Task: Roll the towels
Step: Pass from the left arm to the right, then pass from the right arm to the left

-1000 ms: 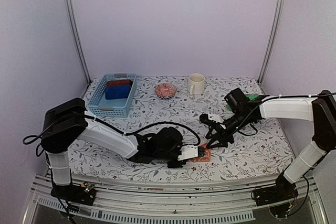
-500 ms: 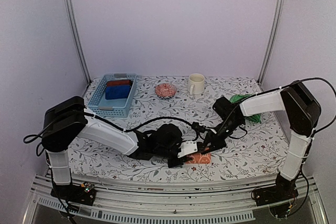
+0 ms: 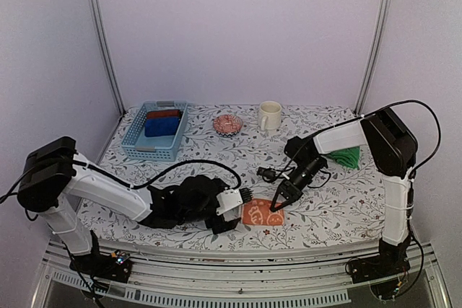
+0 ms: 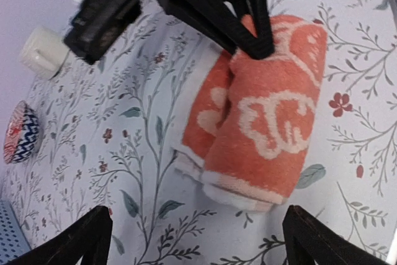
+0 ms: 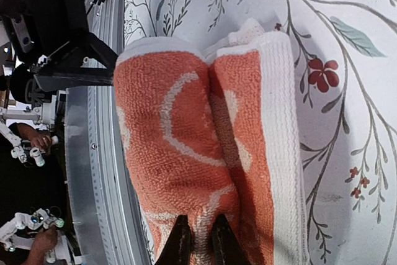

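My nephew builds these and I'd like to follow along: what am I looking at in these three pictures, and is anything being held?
Two robot arms are bolted at the near edge of a flower-patterned table. The wide picture looks down from above and behind them. The two close-ups come from a camera on each wrist. The left gripper stands open, holding nothing, just before the orange towel, which lies loosely rolled. The right gripper is pinched shut on that towel's cloth. Farther back sit a blue basket holding cloth rolls, a small patterned bowl, a cream mug, and a green towel on the right.
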`<state>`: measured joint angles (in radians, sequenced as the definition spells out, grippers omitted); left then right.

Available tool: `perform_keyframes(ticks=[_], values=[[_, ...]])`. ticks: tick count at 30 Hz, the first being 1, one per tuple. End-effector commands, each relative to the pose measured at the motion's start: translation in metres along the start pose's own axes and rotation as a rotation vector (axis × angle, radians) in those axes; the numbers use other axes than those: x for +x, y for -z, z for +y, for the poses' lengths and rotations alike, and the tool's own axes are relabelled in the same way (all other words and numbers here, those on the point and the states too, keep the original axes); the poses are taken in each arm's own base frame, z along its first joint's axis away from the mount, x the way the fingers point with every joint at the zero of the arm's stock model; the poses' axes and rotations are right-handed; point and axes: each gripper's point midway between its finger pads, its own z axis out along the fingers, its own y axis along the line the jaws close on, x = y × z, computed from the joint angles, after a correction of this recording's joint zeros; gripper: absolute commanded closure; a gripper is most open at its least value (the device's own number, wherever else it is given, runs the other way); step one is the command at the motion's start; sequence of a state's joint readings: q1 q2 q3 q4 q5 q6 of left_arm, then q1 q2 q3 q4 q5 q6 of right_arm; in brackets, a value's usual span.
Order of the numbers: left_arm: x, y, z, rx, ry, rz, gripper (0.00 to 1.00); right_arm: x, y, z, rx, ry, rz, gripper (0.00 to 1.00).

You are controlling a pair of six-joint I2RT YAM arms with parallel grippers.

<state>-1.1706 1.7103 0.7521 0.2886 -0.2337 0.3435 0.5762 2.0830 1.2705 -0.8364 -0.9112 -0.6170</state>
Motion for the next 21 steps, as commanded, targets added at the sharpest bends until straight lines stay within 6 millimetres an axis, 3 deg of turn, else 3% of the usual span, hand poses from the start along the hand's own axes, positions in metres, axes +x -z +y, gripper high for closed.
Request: perform_keyframes(ticks=[1, 2, 3, 5, 7, 9, 11, 14, 21], values=[[-0.033, 0.038, 0.068, -0.365, 0.246, -0.202, 0.02, 0.030, -0.013, -0.012, -0.016, -0.172, 0.117, 0.92], [-0.029, 0.044, 0.082, -0.448, 0.304, -0.210, 0.02, 0.031, -0.013, -0.012, -0.030, -0.191, 0.117, 0.92], [-0.032, 0.042, 0.079, -0.431, 0.287, -0.201, 0.08, 0.031, -0.013, -0.012, -0.042, -0.206, 0.118, 0.92], [-0.045, 0.034, 0.050, -0.256, 0.148, -0.201, 0.34, 0.032, -0.013, -0.014, -0.061, -0.237, 0.114, 0.92], [-0.057, 0.041, 0.020, -0.091, 0.045, -0.252, 0.59, 0.035, -0.013, -0.017, -0.066, -0.268, 0.118, 0.92], [-0.063, 0.046, 0.006, -0.020, 0.000, -0.268, 0.70, 0.037, -0.013, -0.018, -0.072, -0.287, 0.120, 0.92], [-0.065, 0.043, -0.013, 0.070, -0.104, -0.237, 0.72, 0.038, -0.012, -0.018, -0.081, -0.303, 0.121, 0.92], [-0.063, 0.032, -0.036, 0.171, -0.245, -0.192, 0.61, 0.039, -0.013, -0.019, -0.097, -0.316, 0.124, 0.92], [-0.053, -0.005, -0.058, 0.270, -0.371, -0.068, 0.55, 0.041, -0.016, -0.021, -0.122, -0.342, 0.124, 0.91]])
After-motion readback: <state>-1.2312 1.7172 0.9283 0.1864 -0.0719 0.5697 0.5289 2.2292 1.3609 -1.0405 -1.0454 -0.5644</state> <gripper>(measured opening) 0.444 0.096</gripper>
